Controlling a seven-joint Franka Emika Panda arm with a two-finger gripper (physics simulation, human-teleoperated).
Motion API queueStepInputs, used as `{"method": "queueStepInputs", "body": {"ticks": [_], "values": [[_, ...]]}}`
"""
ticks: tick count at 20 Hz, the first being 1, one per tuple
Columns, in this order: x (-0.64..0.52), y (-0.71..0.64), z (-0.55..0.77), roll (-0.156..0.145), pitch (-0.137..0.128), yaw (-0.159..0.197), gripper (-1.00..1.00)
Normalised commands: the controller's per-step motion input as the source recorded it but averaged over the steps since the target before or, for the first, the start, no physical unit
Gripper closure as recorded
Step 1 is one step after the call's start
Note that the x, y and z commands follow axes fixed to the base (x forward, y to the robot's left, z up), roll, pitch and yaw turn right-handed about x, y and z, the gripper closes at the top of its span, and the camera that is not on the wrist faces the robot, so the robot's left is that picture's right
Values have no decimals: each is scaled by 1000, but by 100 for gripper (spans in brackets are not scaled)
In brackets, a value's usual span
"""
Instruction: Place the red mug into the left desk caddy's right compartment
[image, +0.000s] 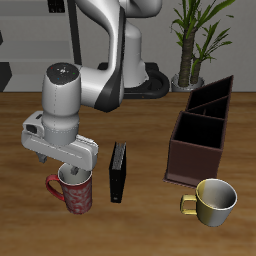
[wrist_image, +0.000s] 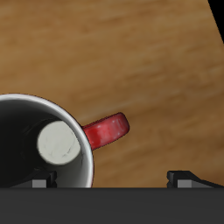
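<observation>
So the biggest thing here is the wooden table (image: 140, 225), brown plank look, with everything spread across its front half. On it, toward the robot's left, sits the dark brown open-topped desk caddy (image: 200, 135), tall thin walls with dividers, so the slots open straight up. Only one caddy shows in these views, so I take it as the left desk caddy; its right compartment (image: 197, 128) I can't pin down for sure from this angle. Anything going in has to be lifted over those walls.

Next down in size: a thin black book-like slab (image: 118, 170) standing on edge in the middle, between the two mugs. Then the plain cream-yellow mug (image: 214, 201) near the front edge, just in front of the caddy. That one's the decoy.

The dark red speckled mug (image: 74, 190) stands upright at the other side, well apart from the caddy, handle pointing away from the book. The white arm's gripper (image: 80, 172) is right over its rim. The wrist view looks down into the grey inside (wrist_image: 39, 144) with the red handle (wrist_image: 107, 130) sticking out. One fingertip (wrist_image: 188, 178) sits outside the wall, the other is inside the mug, so it looks lined up for a rim pinch. Whether it's clamped yet, I honestly can't tell.
</observation>
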Motion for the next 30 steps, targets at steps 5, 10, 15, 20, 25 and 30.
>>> {"method": "queueStepInputs", "body": {"ticks": [5, 10, 15, 20, 25, 30], "values": [[30, 12, -246, 6, 52, -71, -100], [49, 117, -184, 26, 41, -26, -100], [50, 131, -137, 17, 15, -29, 100], [41, 73, -15, 4, -2, -21, 100], [-17, 58, 128, 3, -13, -8, 100], [-76, 1, 256, -2, -36, 11, 100]]}}
